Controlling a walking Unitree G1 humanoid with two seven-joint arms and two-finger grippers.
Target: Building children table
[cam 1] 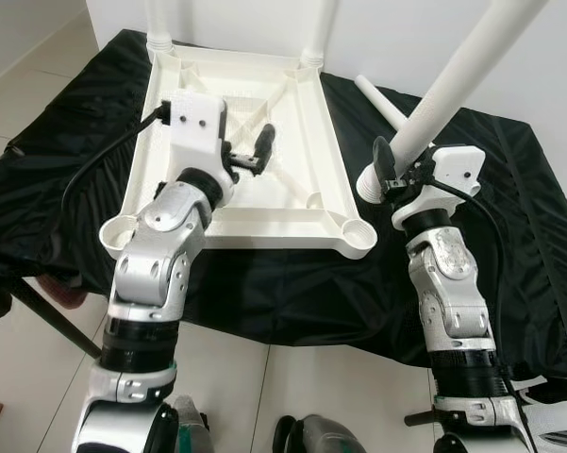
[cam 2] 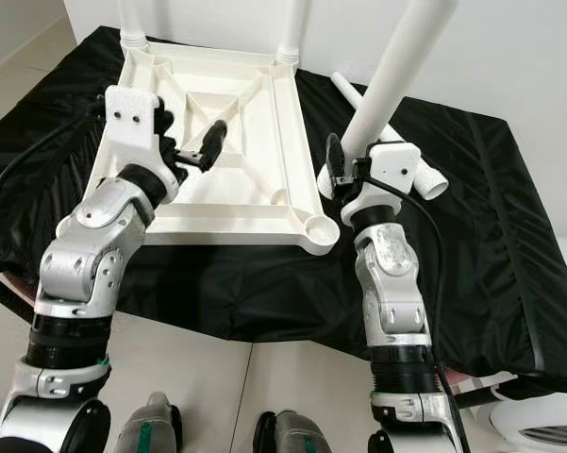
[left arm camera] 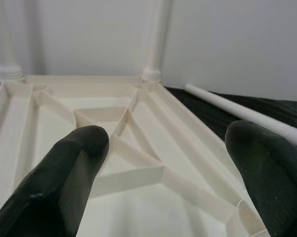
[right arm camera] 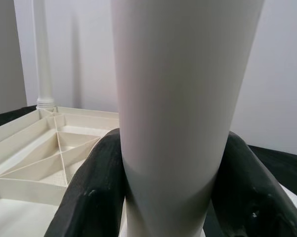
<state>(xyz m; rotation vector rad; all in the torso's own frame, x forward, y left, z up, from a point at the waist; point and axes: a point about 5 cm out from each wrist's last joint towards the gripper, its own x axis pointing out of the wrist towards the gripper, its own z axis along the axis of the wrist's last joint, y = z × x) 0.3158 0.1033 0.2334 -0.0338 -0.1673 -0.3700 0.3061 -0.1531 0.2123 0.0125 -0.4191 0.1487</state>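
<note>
Tabletop [cam 1: 292, 203] lies upside down on black cloth [cam 1: 509, 208], two legs upright in its far corners, right gripper [cam 1: 389, 173] clamped on third leg [cam 1: 453, 85] beside near-right socket, left gripper [cam 1: 253, 151] spread apart above ribbed underside, spare leg [cam 1: 382, 102] on cloth.

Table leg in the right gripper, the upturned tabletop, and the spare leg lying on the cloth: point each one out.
table leg [cam 1: 453, 90], left eye view, middle of its white shaft.
upturned tabletop [cam 1: 325, 151], left eye view, its right side rim.
spare leg [cam 1: 382, 102], left eye view, the shaft on the black cloth.
</note>
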